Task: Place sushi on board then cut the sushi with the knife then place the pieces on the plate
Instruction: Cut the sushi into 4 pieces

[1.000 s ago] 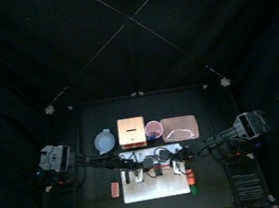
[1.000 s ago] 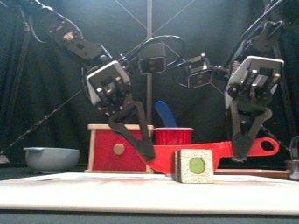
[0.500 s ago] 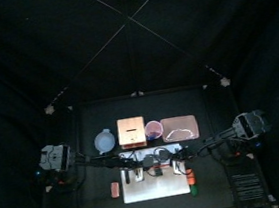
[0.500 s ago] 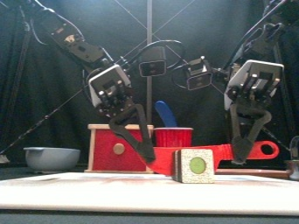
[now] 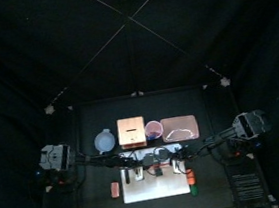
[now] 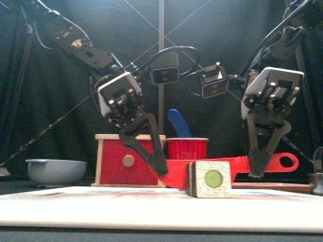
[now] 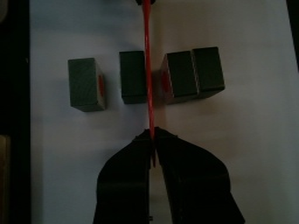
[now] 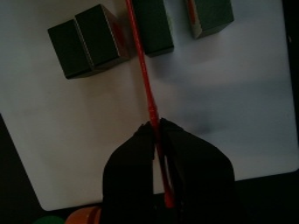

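Over the white cutting board [image 6: 76, 206]: both my arms come down, one from each side, and meet on a single red toy knife [image 6: 237, 166] stretched between them.
My left claw [image 7: 149, 133]: pinched tight on the knife's thin blade end, jaws closed against it with no gap showing.
My right claw [image 8: 151, 127]: also clamped on the knife, near its looped handle, which juts out past my jaws toward the table's right.
Knife's lie: edge down, sloping from high at my right claw to low at my left.
Sushi: the toy sushi roll of dark green blocks [image 7: 132, 76] lies on the board beneath me, four blocks in a row. One stands apart at an end, the next sits alone just beside the blade, and two press together on the blade's other side.
Cut line: the blade runs between the second and third blocks; whether it touches the board I cannot tell.
Front block: shows a pale square face with a green centre and hides the blade's middle.
Behind the board: a pale wooden box with a red drawer front [image 6: 127, 159], a red cup [image 6: 190, 149] with a blue toy knife [image 6: 178, 122] standing in it, and a blue-grey bowl [image 6: 56, 171] off to the left.
Plate: the flat pink tray [image 5: 180, 126] sits at the right end of that back row, well apart from the blocks.
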You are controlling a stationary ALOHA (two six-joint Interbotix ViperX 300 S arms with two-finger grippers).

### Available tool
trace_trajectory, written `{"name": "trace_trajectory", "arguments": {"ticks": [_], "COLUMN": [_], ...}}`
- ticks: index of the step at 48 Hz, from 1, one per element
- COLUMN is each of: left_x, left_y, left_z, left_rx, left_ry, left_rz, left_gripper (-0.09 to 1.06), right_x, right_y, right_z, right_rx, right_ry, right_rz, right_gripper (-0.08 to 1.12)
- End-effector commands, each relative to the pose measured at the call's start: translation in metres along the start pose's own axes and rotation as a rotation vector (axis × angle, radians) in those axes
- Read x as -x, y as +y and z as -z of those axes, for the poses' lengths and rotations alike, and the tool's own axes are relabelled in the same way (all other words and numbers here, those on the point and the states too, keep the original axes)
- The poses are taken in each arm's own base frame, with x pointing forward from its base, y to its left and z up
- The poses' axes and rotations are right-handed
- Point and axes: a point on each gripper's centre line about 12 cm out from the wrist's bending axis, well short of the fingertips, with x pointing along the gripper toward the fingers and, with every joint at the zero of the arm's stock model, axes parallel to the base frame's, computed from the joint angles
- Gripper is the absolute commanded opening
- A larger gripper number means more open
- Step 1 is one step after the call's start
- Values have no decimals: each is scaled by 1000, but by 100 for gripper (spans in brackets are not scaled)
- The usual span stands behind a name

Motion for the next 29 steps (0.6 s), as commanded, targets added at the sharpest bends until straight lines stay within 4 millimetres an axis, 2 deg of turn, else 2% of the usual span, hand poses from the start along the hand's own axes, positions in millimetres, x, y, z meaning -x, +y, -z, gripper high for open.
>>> {"name": "trace_trajectory", "arguments": {"ticks": [1, 16, 29], "left_x": [13, 33, 47], "left_y": [-4, -7, -16], "left_z": [-20, -35, -42], "left_rx": [-7, -39, -59], "left_ry": [-63, -122, -155], "left_rz": [7, 10, 24], "left_gripper": [48, 48, 48], "right_x": [17, 46, 57], "right_y": [0, 4, 12], "right_z": [-13, -21, -21], "right_rx": [-19, -25, -13], "right_ry": [-58, -136, -161], "right_rz": [-16, -48, -76], "right_gripper": [37, 37, 37]}}
